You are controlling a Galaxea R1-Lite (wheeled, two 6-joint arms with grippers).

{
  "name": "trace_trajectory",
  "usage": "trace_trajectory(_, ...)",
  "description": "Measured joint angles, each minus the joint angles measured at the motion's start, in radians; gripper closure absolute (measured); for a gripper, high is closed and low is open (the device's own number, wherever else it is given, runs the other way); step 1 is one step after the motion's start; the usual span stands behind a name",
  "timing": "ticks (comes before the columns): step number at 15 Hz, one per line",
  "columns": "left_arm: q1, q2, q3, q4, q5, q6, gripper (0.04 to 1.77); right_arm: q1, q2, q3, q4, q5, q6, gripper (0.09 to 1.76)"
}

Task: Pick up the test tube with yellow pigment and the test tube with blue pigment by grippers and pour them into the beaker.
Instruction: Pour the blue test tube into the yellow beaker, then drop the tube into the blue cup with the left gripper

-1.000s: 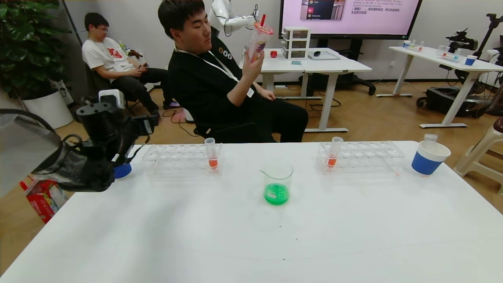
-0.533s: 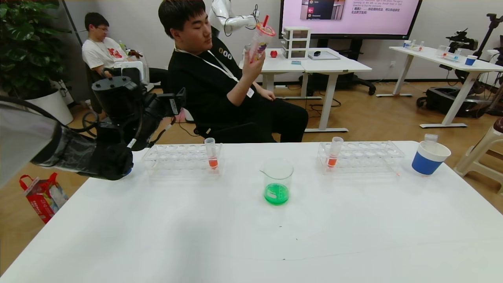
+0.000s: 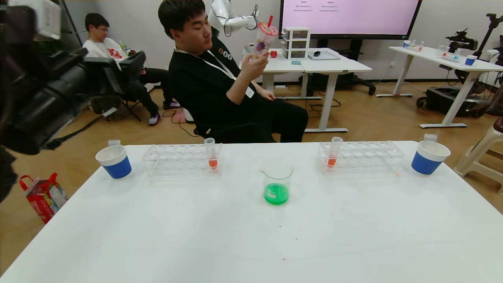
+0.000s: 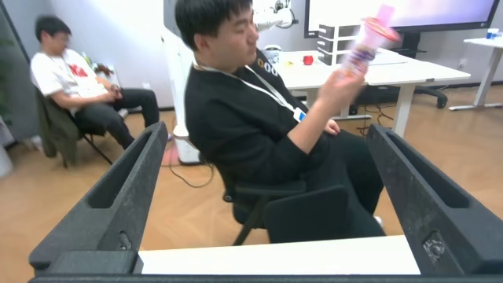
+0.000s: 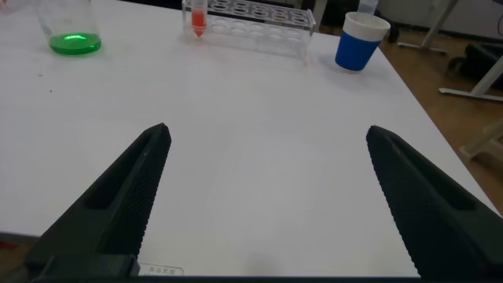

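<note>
The beaker [image 3: 277, 182] stands mid-table and holds green liquid; it also shows in the right wrist view [image 5: 75, 35]. No tube with yellow or blue liquid shows. A clear tube top [image 3: 114, 142] sticks up at the left blue cup [image 3: 114, 162], and another [image 3: 430, 137] at the right blue cup [image 3: 428, 158]; their contents are hidden. My left gripper [image 3: 114, 72] is raised high above the table's far left corner, open and empty [image 4: 267, 134]. My right gripper [image 5: 267, 137] is open and empty over bare table near the front right; it is out of the head view.
Two clear racks stand at the back: the left rack [image 3: 178, 159] holds an orange-red tube [image 3: 212, 154], the right rack [image 3: 361, 156] holds another [image 3: 334, 152]. A seated man [image 3: 220, 78] is right behind the table's far edge. The right cup also shows in the right wrist view [image 5: 360, 41].
My left arm has risen from beside the left blue cup, up and to the left, uncovering the cup and the tube top at it. Nothing on the table has moved.
</note>
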Motion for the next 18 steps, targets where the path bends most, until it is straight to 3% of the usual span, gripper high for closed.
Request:
trace_trajectory(4,0.051,-0.388,0.196,0.176,-0.027,0.049,0.06,0.0,0.0,0.0,0.0,0.0,0.0,0.11)
trace_trajectory(11,0.073,-1.053,0.356,0.717,-0.022,0.058,0.06,0.0,0.0,0.0,0.0,0.0,0.0,0.11)
trace_trajectory(14,0.078,-1.171,0.445,0.624,0.084,0.04,0.06,0.0,0.0,0.0,0.0,0.0,0.0,0.11)
trace_trajectory(18,0.077,-1.211,0.506,0.604,0.091,0.102,0.06,0.0,0.0,0.0,0.0,0.0,0.0,0.11)
